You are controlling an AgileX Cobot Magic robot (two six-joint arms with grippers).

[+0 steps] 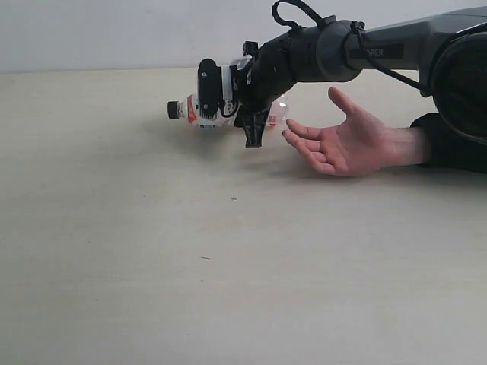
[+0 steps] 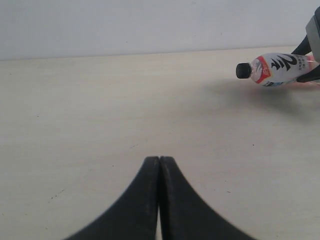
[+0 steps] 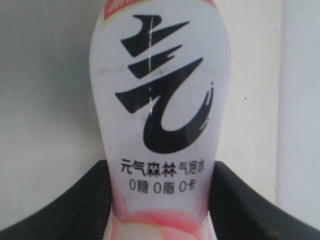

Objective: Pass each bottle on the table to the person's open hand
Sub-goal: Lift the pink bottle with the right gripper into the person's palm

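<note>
Pinching the bottle [image 1: 190, 109] across its body, the right gripper [image 1: 228, 106] has a black finger pressed to each side of the white-and-pink label [image 3: 160, 100], as the right wrist view shows up close. The bottle lies level on its side, its black cap [image 1: 173, 109] pointing away from the hand [image 1: 346, 144], and it seems just clear of the bench [image 1: 152, 266], with a shadow under it. The hand rests palm up on the bench near the gripper, fingers spread towards the bottle's base and not touching it, a black sleeve [image 1: 449, 144] at the wrist. The left gripper [image 2: 159, 200] is held well up over bare bench, well apart from the bottle, its two fingers pressed together on nothing.
</note>
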